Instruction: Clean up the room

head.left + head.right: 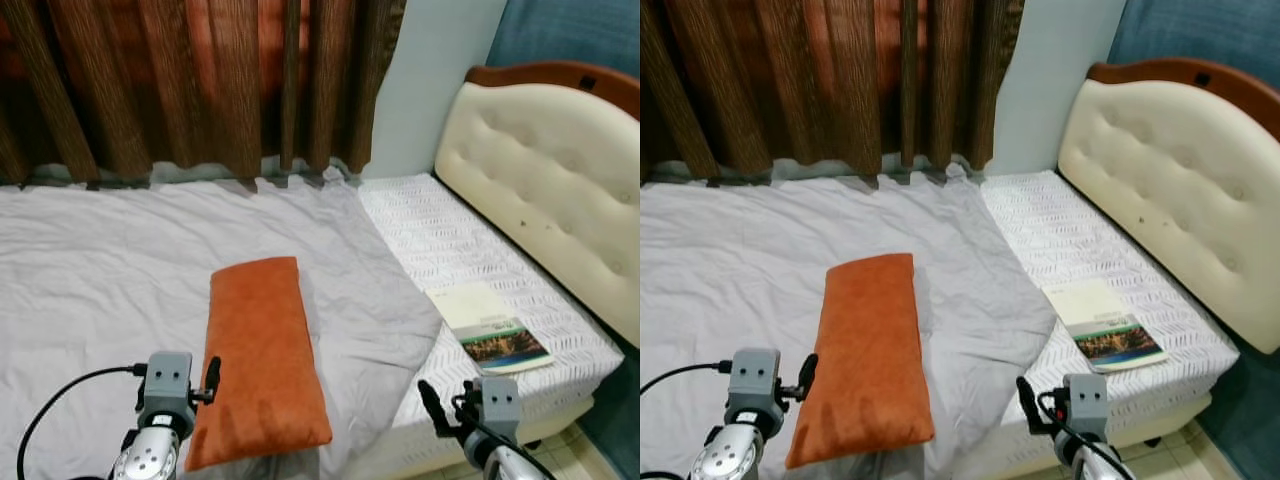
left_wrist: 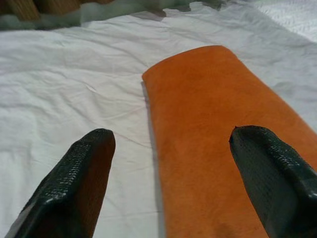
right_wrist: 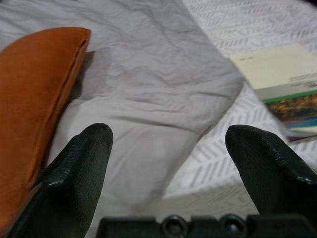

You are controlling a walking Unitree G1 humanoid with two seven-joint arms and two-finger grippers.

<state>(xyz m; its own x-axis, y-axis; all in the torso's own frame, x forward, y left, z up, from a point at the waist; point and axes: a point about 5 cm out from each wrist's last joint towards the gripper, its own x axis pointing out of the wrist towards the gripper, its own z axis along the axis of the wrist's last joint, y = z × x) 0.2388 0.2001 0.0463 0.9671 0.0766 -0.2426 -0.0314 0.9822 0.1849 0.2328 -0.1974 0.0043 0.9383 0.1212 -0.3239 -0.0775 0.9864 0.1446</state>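
Here the orange pillow (image 1: 262, 360) lies on the bed's grey sheet (image 1: 100, 270), just ahead of the wide-spread left end effector (image 2: 171, 148); the book (image 1: 488, 328) lies beyond the wide-spread right end effector (image 3: 168, 144), brown curtains (image 1: 180, 80) behind

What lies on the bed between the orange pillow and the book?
Only the rumpled grey sheet, whose edge ends on the white patterned mattress just short of the book; nothing else sits between it and the orange pillow, seen in the left eye view.

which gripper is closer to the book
Right. The right gripper hangs open off the bed's corner, just short of the book on the mattress. The left gripper is open at the near end of the orange pillow, well across the bed.
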